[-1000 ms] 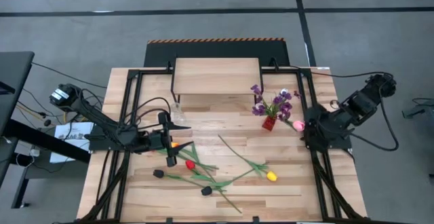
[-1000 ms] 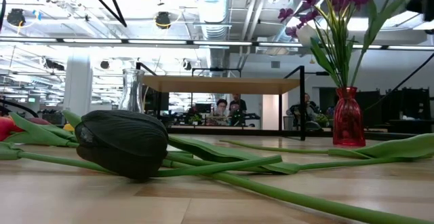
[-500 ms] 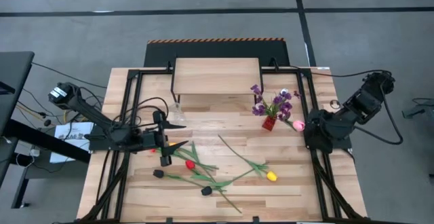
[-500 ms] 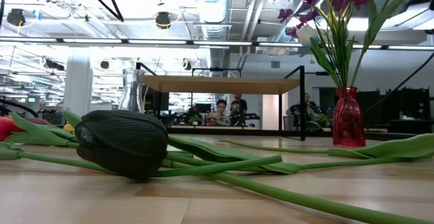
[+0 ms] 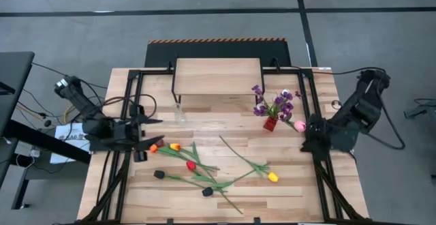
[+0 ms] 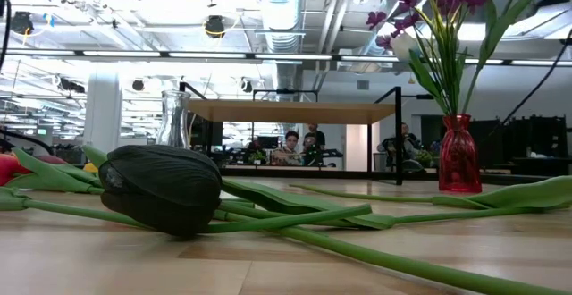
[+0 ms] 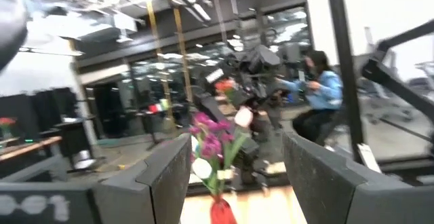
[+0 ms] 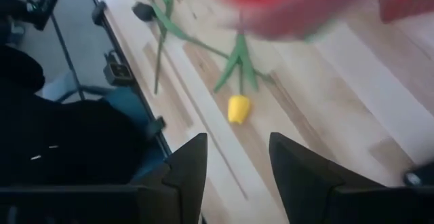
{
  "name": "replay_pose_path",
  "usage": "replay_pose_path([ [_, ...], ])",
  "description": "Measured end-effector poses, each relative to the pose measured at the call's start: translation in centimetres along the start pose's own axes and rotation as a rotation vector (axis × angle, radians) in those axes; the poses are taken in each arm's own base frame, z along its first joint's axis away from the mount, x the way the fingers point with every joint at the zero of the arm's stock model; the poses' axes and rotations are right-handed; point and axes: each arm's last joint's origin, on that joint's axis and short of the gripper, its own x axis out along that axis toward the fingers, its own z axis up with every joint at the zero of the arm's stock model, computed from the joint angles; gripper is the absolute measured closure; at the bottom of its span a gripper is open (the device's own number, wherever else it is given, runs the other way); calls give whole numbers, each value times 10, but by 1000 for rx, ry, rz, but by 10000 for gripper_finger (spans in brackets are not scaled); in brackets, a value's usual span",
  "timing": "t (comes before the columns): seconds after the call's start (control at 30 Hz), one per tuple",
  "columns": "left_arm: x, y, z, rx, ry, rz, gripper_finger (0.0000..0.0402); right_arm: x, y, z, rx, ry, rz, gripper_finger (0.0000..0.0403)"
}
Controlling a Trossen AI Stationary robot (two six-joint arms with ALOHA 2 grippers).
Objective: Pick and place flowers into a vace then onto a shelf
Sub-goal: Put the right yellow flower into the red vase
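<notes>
Loose flowers lie on the table: orange (image 5: 155, 148), yellow (image 5: 175, 146), red (image 5: 191, 165) and black (image 5: 159, 174) heads, a black head close up (image 6: 161, 188), another yellow one (image 5: 272, 177) (image 8: 237, 108). A red vase (image 5: 270, 123) (image 6: 458, 156) stands upright with purple sprigs (image 7: 211, 137). A pink head (image 5: 300, 125) shows beside it. An empty clear vase (image 5: 178, 113) stands before the shelf (image 5: 218, 76). My left gripper (image 5: 142, 143) (image 7: 234, 176) is open at the table's left, holding nothing. My right gripper (image 5: 308, 142) (image 8: 237, 163) is open near the pink head, empty.
Black frame rails (image 5: 129, 109) run along both sides of the table. People sit in the room beyond the far edge (image 6: 299, 143). Bare wood lies between the clear vase and the red vase (image 5: 225, 119).
My left gripper has drawn back from above the orange and yellow heads toward the table's left edge, rising as it went, and those heads now show uncovered. My right arm has swung a little by the table's right edge. The flowers and both vases have kept still.
</notes>
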Motion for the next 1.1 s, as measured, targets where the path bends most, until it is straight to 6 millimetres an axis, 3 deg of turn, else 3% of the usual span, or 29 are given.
replay_pose_path([
  [0.17,-17,11,0,-7,33,-99,182,26,28,-14,-83,-49,-42,252],
  [0.33,-28,19,-2,-2,40,-221,182,58,50,-41,-86,-29,-133,257],
  [0.57,-33,22,-3,-17,29,-295,182,95,64,-94,49,-24,-234,260],
  [0.77,-33,21,-3,0,30,-296,182,130,74,-130,143,-195,-171,259],
  [0.93,-33,21,-3,30,22,-295,182,173,83,-141,169,-290,-138,263],
  [1.1,-33,22,-3,45,18,-291,182,220,87,-136,140,-330,-165,264],
])
